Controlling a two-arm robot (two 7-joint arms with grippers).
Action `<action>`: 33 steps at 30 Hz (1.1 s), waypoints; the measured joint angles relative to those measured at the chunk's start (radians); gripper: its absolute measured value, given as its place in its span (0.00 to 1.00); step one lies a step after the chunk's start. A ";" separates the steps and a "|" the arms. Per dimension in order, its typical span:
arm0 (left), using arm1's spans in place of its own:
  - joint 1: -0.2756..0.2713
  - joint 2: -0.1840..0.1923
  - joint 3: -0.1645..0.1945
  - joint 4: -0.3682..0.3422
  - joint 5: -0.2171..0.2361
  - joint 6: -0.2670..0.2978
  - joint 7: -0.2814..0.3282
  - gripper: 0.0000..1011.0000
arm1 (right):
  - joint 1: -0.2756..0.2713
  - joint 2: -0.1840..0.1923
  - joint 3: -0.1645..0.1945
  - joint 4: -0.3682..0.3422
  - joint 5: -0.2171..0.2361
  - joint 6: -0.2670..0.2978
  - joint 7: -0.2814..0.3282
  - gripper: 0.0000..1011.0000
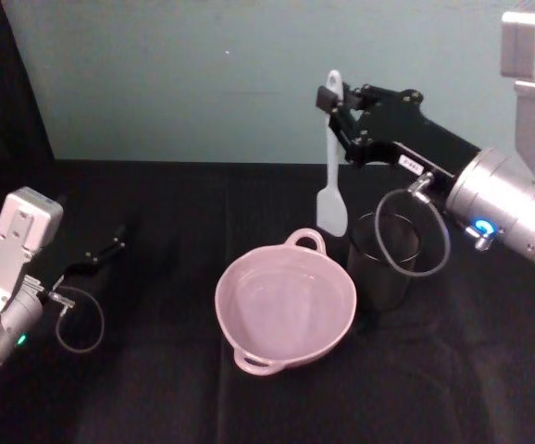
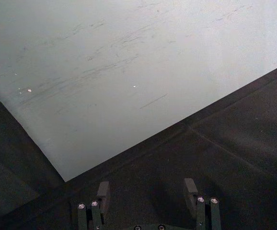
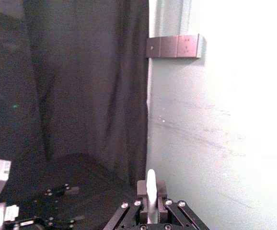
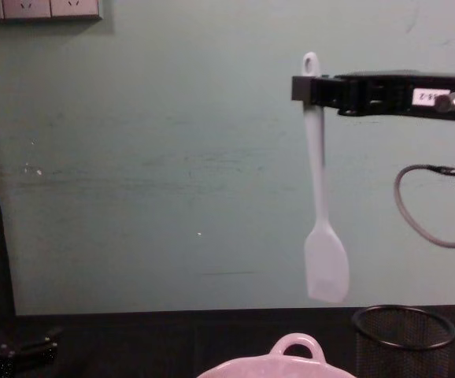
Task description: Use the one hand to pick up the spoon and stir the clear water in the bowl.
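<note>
My right gripper (image 1: 329, 98) is shut on the upper handle of the white spoon (image 1: 330, 176), which hangs upright with its flat blade down, above and just behind the pale pink bowl (image 1: 286, 305). The chest view shows the spoon (image 4: 320, 197) held high by the right gripper (image 4: 306, 88), its blade well above the bowl's rim handle (image 4: 297, 346). The spoon's handle end (image 3: 151, 189) stands between the gripper's fingers in the right wrist view. Clear water lies in the bowl. My left gripper (image 1: 110, 248) rests open on the table at far left, and the left wrist view shows its fingers (image 2: 191, 189) apart.
A black wire-mesh cup (image 1: 383, 259) stands right beside the bowl, under my right arm; its rim (image 4: 405, 324) shows in the chest view. A pale green wall (image 1: 203, 74) closes the back of the black-clothed table (image 1: 156, 388).
</note>
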 joint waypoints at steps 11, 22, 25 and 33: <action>0.000 0.000 0.000 0.000 0.000 0.000 0.000 0.99 | 0.001 0.025 0.034 0.002 -0.017 0.000 -0.026 0.12; 0.000 0.000 0.000 0.000 0.000 0.000 0.000 0.99 | -0.004 0.010 0.054 0.071 -0.044 -0.006 -0.049 0.12; 0.000 0.000 0.000 0.000 0.000 0.000 0.000 0.99 | -0.010 0.001 0.061 0.094 -0.043 -0.011 -0.050 0.12; 0.000 0.000 0.000 0.000 0.000 0.000 0.000 0.99 | -0.025 -0.015 0.078 0.139 -0.037 -0.021 -0.048 0.12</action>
